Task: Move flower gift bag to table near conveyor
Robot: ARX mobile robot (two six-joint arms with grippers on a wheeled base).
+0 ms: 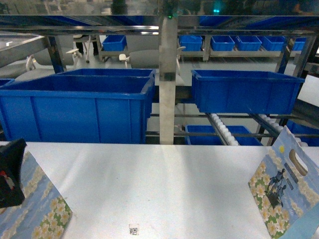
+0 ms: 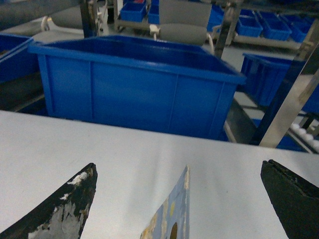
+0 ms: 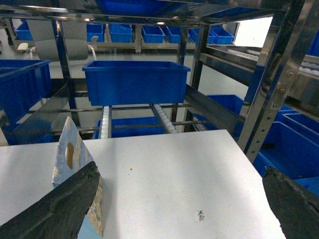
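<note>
Two flower bags stood on the table (image 1: 164, 184), one at each lower corner of the head view. The left bag (image 1: 37, 211) sat at the near left edge, partly behind the left gripper (image 1: 10, 174), a dark shape at the frame's border. From the left wrist, that gripper's fingers (image 2: 60, 209) were spread wide, with the bag's top edge (image 2: 174, 209) rising between them and touching neither.

Over on the right, the right bag (image 1: 284, 186) stood upright near the head view's right edge, its cut-out handle at the top and daisy print along the bottom. The right wrist view showed the right gripper (image 3: 179, 209) open too, one finger (image 3: 60, 204) in front of that bag (image 3: 72, 159) and the other far off at the right edge; whether the near finger touched the bag, I couldn't tell.

Behind the table ran the conveyor (image 1: 224, 130), white rollers on steel rails, with a blue bin (image 1: 244, 92) resting above it and a bigger bin (image 1: 79, 107) to the left. A small code sticker (image 1: 133, 229) lay near the table's front edge.
</note>
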